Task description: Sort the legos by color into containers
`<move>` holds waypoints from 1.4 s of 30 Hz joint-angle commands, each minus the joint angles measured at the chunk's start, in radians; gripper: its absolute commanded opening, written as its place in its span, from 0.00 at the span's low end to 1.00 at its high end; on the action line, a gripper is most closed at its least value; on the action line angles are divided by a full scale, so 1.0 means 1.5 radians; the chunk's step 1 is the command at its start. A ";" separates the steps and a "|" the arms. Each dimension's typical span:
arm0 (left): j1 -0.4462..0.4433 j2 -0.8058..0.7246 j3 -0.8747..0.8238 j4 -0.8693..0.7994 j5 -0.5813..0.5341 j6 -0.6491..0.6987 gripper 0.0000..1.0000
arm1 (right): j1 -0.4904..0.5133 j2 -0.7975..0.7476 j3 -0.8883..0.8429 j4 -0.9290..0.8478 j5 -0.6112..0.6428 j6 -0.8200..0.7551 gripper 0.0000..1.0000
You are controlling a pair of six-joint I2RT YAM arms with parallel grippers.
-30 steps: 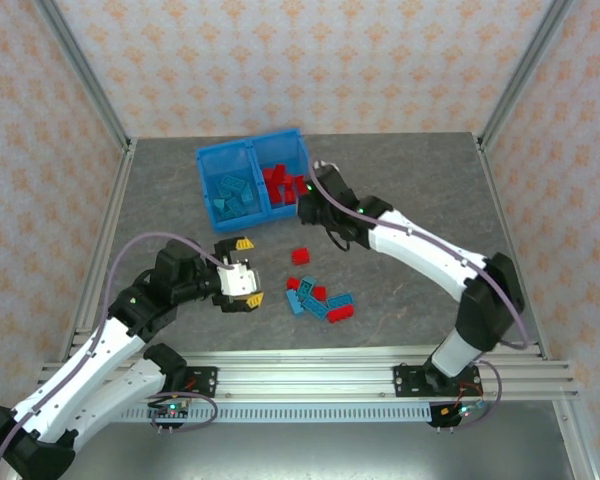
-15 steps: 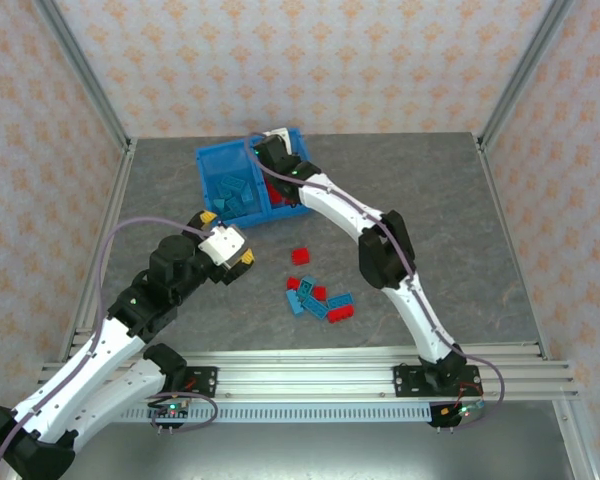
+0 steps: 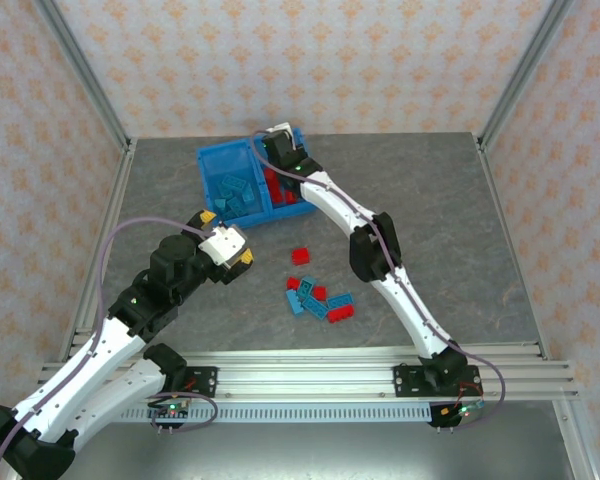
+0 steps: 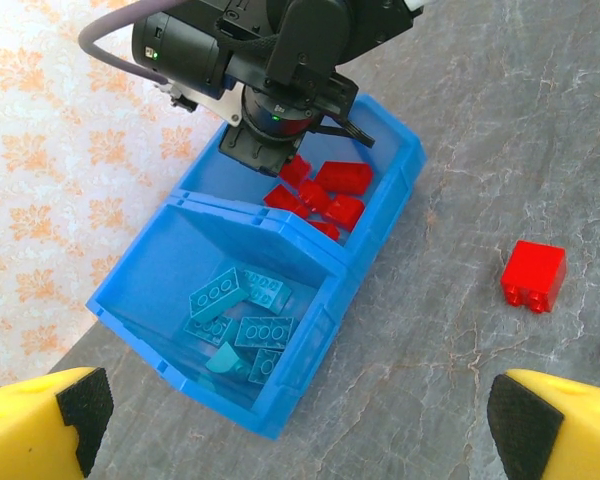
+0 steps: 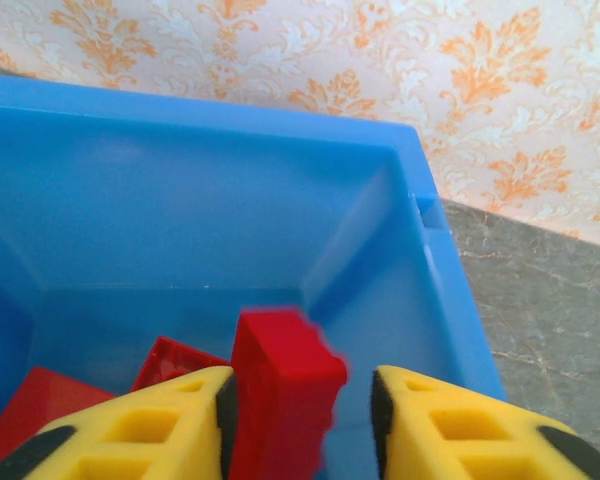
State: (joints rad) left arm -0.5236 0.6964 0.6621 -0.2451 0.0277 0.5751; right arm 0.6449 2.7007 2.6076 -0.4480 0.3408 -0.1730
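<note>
Red lego (image 5: 280,385): we are seeing it between parted fingers of the right gripper (image 5: 302,405).
Left gripper (image 4: 300,415): we are seeing fingers wide apart.

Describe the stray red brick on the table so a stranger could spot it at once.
Find the blue bin at the far side of the table. On the grey surface just in front of it lies one red brick. Unlike the mixed red-and-teal pile further forward, it sits alone, touching nothing.
</note>
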 commanded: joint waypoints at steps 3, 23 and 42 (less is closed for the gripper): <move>-0.002 0.003 0.000 0.008 -0.007 0.006 1.00 | 0.003 -0.023 0.037 -0.001 0.004 0.000 0.43; 0.077 0.117 0.034 0.058 -0.062 -0.328 1.00 | 0.002 -0.744 -0.781 0.036 -0.308 0.265 0.52; -0.020 0.340 0.254 -0.304 -0.006 -0.896 0.88 | -0.013 -1.076 -1.090 -0.042 -0.418 0.312 0.99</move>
State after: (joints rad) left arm -0.4522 1.2118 1.0462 -0.5850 0.0410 -0.5369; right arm 0.6373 1.1206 1.0027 -0.5449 -0.3218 0.2699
